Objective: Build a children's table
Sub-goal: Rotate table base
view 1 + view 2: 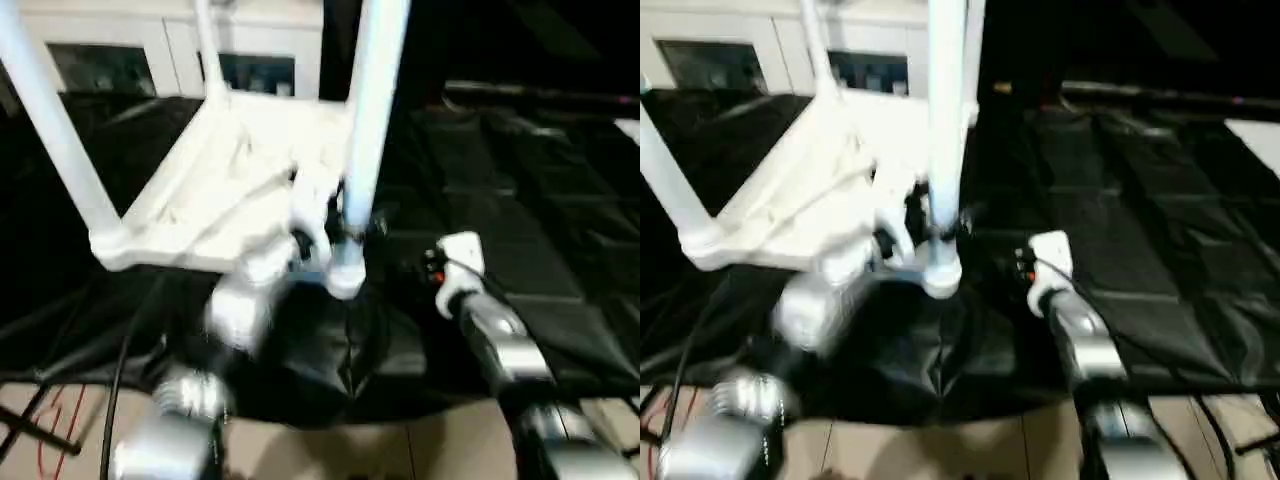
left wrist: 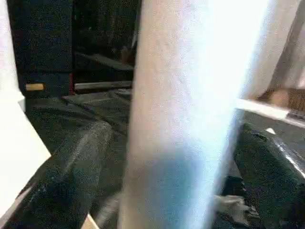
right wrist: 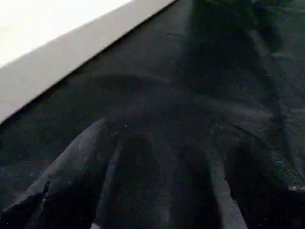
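The children's table's white tabletop lies upside down and tilted on black cloth, ribbed underside up. Four white legs stand in it: one at the near right corner, one at the left, two at the back. My left gripper sits at the base of the near right leg. In the left wrist view that leg rises between the open dark fingers, with a gap on one side. My right gripper hovers low over the cloth just right of that corner, open and empty; the tabletop's edge crosses its wrist view.
A black cloth covers the work area, bunched into folds near me. A white cabinet with glass doors stands behind the table. A black cable and pale floor tiles with red marks lie at the near edge.
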Robot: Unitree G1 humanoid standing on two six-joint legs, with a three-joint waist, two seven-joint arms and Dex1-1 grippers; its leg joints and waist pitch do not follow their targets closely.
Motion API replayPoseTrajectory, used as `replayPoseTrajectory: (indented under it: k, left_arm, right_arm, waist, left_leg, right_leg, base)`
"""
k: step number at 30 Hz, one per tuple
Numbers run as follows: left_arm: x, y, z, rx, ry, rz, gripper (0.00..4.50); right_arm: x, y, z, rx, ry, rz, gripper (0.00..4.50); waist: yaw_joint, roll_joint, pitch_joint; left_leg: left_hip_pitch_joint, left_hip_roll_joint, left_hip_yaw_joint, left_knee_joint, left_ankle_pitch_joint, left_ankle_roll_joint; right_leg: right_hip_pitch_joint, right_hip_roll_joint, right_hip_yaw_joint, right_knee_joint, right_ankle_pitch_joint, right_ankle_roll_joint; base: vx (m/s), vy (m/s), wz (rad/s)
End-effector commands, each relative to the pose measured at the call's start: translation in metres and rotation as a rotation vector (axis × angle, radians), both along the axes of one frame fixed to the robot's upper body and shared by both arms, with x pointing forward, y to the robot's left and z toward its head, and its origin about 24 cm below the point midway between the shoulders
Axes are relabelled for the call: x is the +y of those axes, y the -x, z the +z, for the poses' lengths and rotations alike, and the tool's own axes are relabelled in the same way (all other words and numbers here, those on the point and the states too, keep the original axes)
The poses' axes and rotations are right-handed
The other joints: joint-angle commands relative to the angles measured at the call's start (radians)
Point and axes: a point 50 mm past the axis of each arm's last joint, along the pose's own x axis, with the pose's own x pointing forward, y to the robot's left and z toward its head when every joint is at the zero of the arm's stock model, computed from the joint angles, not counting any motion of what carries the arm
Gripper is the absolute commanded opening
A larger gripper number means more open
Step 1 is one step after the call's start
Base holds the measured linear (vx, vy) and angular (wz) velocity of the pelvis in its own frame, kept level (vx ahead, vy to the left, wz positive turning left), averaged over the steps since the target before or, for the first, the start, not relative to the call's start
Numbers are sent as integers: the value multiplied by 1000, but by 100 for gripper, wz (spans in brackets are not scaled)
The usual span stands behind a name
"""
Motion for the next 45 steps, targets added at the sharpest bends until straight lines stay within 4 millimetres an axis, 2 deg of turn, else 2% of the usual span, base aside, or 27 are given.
replayPoseTrajectory:
  k: [1,3,6,11,14,15,16,17,18,19,20,21,22,24,27,28,29,30,32,33,36,37,39,40,41,42,45]
  left_arm:
    - [4,9,13,-53,67,-22,446]
    - [23,25,10,-56,132,18,446]
    - [39,33,7,-75,143,85,446]
    - [64,59,-11,-26,106,182,446]
    - [86,72,-28,43,93,403,446]
    - [98,81,-39,78,93,489,446]
    - [109,90,-49,102,55,579,446]
    - [115,96,-53,107,9,628,446]
    - [115,96,-53,107,9,628,446]
    - [121,106,-55,123,-27,688,446]
    - [124,113,-55,133,-20,707,446]
    - [124,118,-53,132,-20,720,446]
    - [122,125,-50,140,-19,735,446]
    - [122,126,-49,143,-20,740,446]
    - [122,137,-53,155,-66,813,446]
    - [122,141,-54,166,-72,833,446]
    - [123,143,-53,171,-76,860,446]
    - [125,144,-50,176,-76,880,446]
    - [128,143,-45,178,-97,890,446]
    - [129,142,-44,178,-96,892,446]
    - [132,139,-44,186,-107,912,446]
    - [135,135,-47,200,-99,934,446]
    - [137,129,-48,199,-119,919,446]
    - [135,127,-46,188,-133,892,446]
    - [134,126,-45,183,-137,876,446]
    - [135,126,-45,196,-154,845,446]
    - [139,125,-43,193,-140,857,446]
  right_arm:
    - [-4,3,12,-43,-15,-18,370]
    - [-3,13,27,-101,-55,-7,370]
    - [0,23,35,-130,-52,28,370]
    - [-1,42,37,-122,-63,33,370]
    - [-7,54,34,-96,-54,-28,370]
    - [-8,63,29,-91,-44,-57,370]
    - [-13,70,26,-91,-18,-97,370]
    - [-17,74,26,-93,-4,-126,370]
    - [-17,74,26,-93,-4,-126,370]
    - [-22,81,25,-96,0,-190,370]
    - [-23,87,24,-95,-7,-226,370]
    - [-24,91,25,-93,-9,-231,370]
    - [-25,96,29,-98,-36,-234,370]
    - [-25,96,29,-98,-45,-235,370]
    - [-29,95,26,-58,-24,-226,370]
    - [-30,93,26,-48,-16,-228,370]
    - [-31,90,27,-42,-1,-226,370]
    - [-30,88,29,-36,4,-219,370]
    - [-30,81,34,-33,20,-250,370]
    - [-30,79,36,-30,13,-273,370]
    - [-31,75,41,-43,2,-304,370]
    - [-28,75,45,-80,-12,-261,370]
    - [-27,76,45,-97,-24,-213,370]
    - [-30,75,42,-84,-18,-242,370]
    - [-32,75,41,-74,-29,-262,370]
    - [-35,75,38,-61,-63,-296,370]
    - [-28,73,35,-46,-61,-256,370]
  waist:
    - [-1,7,-74]
    - [-3,2,-67]
    - [-10,1,-60]
    - [-24,10,-52]
    - [-30,16,-53]
    - [-22,53,-52]
    - [-31,31,-49]
    - [-29,52,-48]
    - [-32,40,-50]
    - [-30,41,-59]
    - [-29,43,-57]
    - [-30,57,-51]
    - [-32,26,-54]
    - [-24,44,-52]
    - [-19,12,-45]
    - [-18,19,-46]
    - [-21,12,-47]
    - [-21,21,-47]
    - [-30,0,-47]
    - [-26,8,-45]
    - [-27,6,-44]
    - [-23,-10,-49]
    - [-21,-19,-51]
    - [-19,-14,-50]
    - [-18,-24,-52]
    - [-19,-16,-53]
    - [-25,-48,-58]
  left_leg:
    - [-4,22,-1,-66,-123,71]
    - [-6,22,1,-70,-153,70]
    - [-4,20,1,-74,-204,56]
    - [2,21,-3,-87,-270,30]
    - [-2,23,-5,-89,-272,21]
    - [1,22,-12,-93,-280,15]
    - [0,28,-8,-95,-283,23]
    - [-2,22,-11,-97,-295,21]
    - [-1,23,-8,-96,-306,23]
    - [-2,19,-11,-91,-292,29]
    - [-3,21,-10,-92,-285,34]
    - [-2,23,-9,-95,-302,36]
    - [-4,24,-9,-94,-307,41]
    - [-6,25,-10,-96,-293,47]
    - [-9,22,-10,-97,-296,52]
    - [-8,21,-11,-96,-300,48]
    - [-7,20,-12,-96,-319,36]
    - [-6,19,-13,-97,-324,31]
    - [-3,18,-12,-94,-343,26]
    - [3,15,-13,-94,-349,23]
    - [8,14,-13,-93,-361,17]
    - [8,10,-11,-89,-349,22]
    - [4,14,-12,-92,-336,31]
    - [1,15,-15,-95,-325,28]
    - [-2,17,-16,-97,-318,28]
    - [1,19,-16,-97,-317,22]
    - [-4,24,-15,-99,-299,19]
  right_leg:
    - [74,-68,54,-86,-81,-204]
    - [72,-67,54,-92,-143,-185]
    - [62,-63,52,-109,-296,-113]
    - [49,-61,50,-132,-445,-36]
    - [51,-57,50,-130,-395,-38]
    - [51,-60,48,-128,-385,-44]
    - [50,-56,47,-137,-340,-50]
    - [56,-57,44,-134,-346,-50]
    - [56,-55,44,-141,-359,-41]
    - [57,-59,49,-135,-364,-38]
    - [54,-59,50,-136,-357,-41]
    - [50,-58,49,-142,-363,-46]
    - [54,-57,49,-139,-368,-43]
    - [52,-61,53,-135,-365,-43]
    - [47,-62,51,-143,-444,0]
    - [46,-62,51,-142,-457,9]
    - [44,-60,49,-148,-488,35]
    - [44,-61,49,-146,-490,37]
    - [39,-56,47,-152,-506,48]
    - [33,-58,47,-153,-536,53]
    - [27,-55,45,-159,-548,67]
    - [30,-58,47,-154,-549,77]
    - [34,-58,46,-152,-521,82]
    - [36,-61,47,-149,-506,78]
    - [37,-60,46,-143,-490,75]
    - [34,-61,48,-144,-466,64]
    - [42,-61,50,-135,-391,41]
  base:
    - [0,0,0]
    - [0,0,0]
    - [0,0,0]
    - [0,0,0]
    - [0,0,0]
    - [0,0,0]
    - [0,0,0]
    - [0,0,0]
    - [0,0,0]
    - [0,0,0]
    - [0,0,0]
    - [0,0,0]
    - [0,0,0]
    - [0,0,0]
    - [0,0,0]
    - [0,0,0]
    - [0,0,0]
    - [0,0,0]
    - [0,0,0]
    - [0,0,0]
    - [0,0,0]
    - [0,0,0]
    - [0,0,0]
    - [0,0,0]
    - [0,0,0]
    - [0,0,0]
    - [0,0,0]
